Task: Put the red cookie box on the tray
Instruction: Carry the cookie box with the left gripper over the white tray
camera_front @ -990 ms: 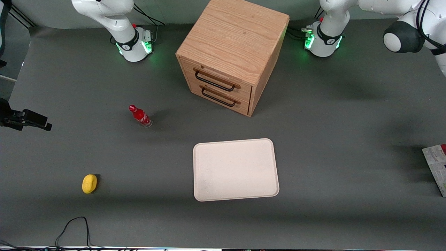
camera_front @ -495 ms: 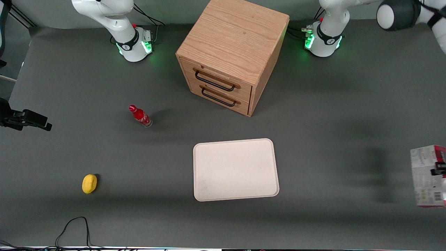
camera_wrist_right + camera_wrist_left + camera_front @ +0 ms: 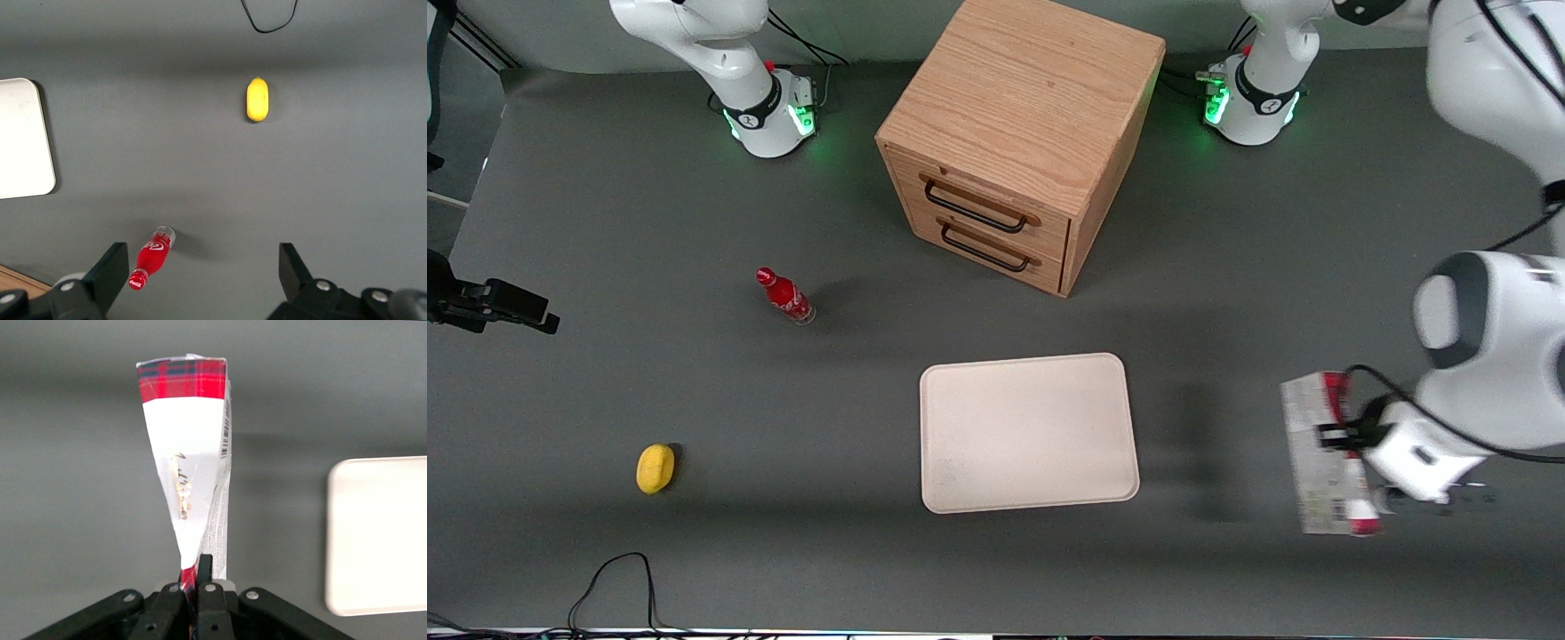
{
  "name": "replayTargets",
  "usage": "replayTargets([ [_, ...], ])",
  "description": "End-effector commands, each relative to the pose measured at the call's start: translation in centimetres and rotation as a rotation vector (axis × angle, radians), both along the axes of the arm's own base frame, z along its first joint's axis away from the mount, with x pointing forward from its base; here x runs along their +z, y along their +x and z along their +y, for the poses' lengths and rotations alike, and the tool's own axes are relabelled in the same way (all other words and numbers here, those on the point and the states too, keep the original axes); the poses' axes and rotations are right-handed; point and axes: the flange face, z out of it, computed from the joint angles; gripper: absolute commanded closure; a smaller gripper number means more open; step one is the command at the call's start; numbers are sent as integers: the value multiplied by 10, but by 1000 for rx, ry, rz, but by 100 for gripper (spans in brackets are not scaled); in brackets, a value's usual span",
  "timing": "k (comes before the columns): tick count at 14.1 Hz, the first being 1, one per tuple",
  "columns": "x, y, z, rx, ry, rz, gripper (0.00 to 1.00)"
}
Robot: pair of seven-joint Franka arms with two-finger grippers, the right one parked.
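My left gripper (image 3: 1336,436) is shut on the red cookie box (image 3: 1320,462) and holds it in the air toward the working arm's end of the table. The box's pale printed face and a red edge show in the front view. In the left wrist view the box (image 3: 190,453) hangs edge-on from the gripper (image 3: 198,573), red plaid at its end and white on the narrow side. The cream-white tray (image 3: 1027,431) lies bare at the table's middle, apart from the box. Its rim also shows in the left wrist view (image 3: 377,533) and the right wrist view (image 3: 23,137).
A wooden two-drawer cabinet (image 3: 1018,138) stands farther from the front camera than the tray. A small red bottle (image 3: 784,296) and a yellow lemon (image 3: 655,468) lie toward the parked arm's end. A black cable (image 3: 609,582) loops at the near edge.
The left arm has swung in from the edge of view, carrying the cookie box toward the tray. The box has turned more edge-on. Nothing else moved.
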Motion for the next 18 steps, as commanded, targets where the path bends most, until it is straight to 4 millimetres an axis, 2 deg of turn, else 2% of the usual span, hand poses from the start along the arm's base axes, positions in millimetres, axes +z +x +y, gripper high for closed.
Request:
replayTargets([
  [1,-31,-6,-72,55,18,-10,100],
  [4,-83,-16,-132,21,27,7,100],
  [7,-119,-30,-179,36,36,26,100],
  [10,-122,-37,-190,13,56,40,100],
  [12,-122,-46,-206,-3,70,53,100],
  [16,-127,-58,-228,75,133,16,100],
  [18,-131,-62,-230,73,141,25,100],
])
